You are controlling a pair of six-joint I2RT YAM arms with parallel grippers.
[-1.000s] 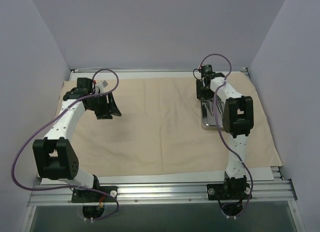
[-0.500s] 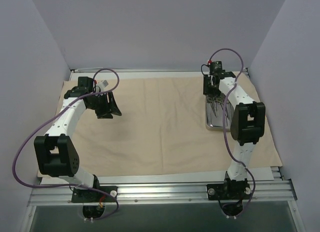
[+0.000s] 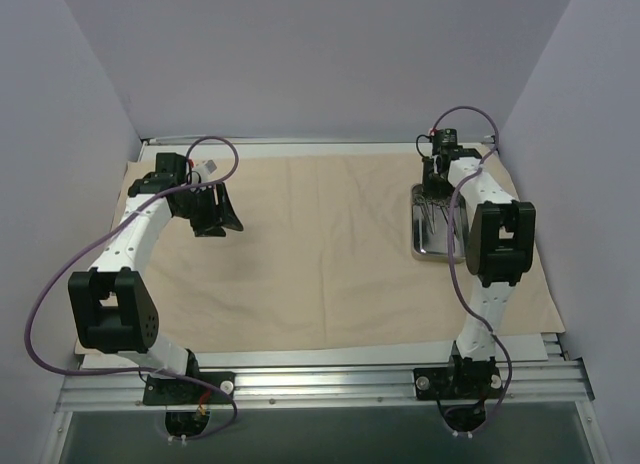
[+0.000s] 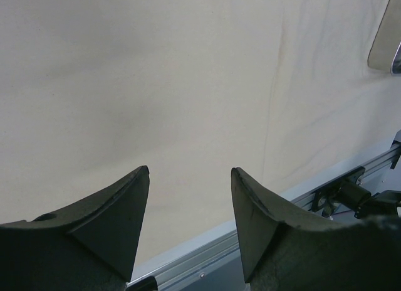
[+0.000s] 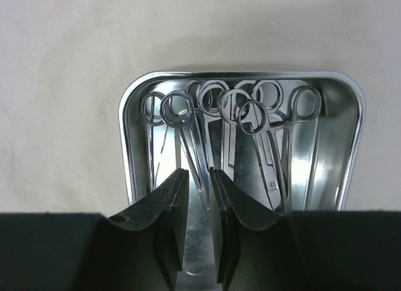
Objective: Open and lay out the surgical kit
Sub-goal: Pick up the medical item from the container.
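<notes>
The beige cloth wrap (image 3: 320, 264) lies spread flat over the table. The shiny steel tray (image 3: 425, 248) sits on its right part, and its rim shows in the right wrist view (image 5: 241, 73). It holds several ring-handled forceps and scissors (image 5: 177, 109) side by side, rings at the far end. My right gripper (image 3: 437, 184) hangs over the tray. Its jaws (image 5: 197, 172) stand a narrow gap apart, with one instrument's shaft running toward the gap and nothing gripped. My left gripper (image 3: 218, 219) is open and empty above the cloth's left part (image 4: 190, 172). I cannot pick out tweezers.
Purple walls close in the back and both sides. An aluminium rail (image 3: 320, 384) runs along the near edge and also shows in the left wrist view (image 4: 351, 178). A corner of the tray (image 4: 388, 34) shows at the top right of the left wrist view.
My right arm has moved slightly to the right and slightly up over the tray. The tray looks shifted slightly right with it. The left arm has not moved.
</notes>
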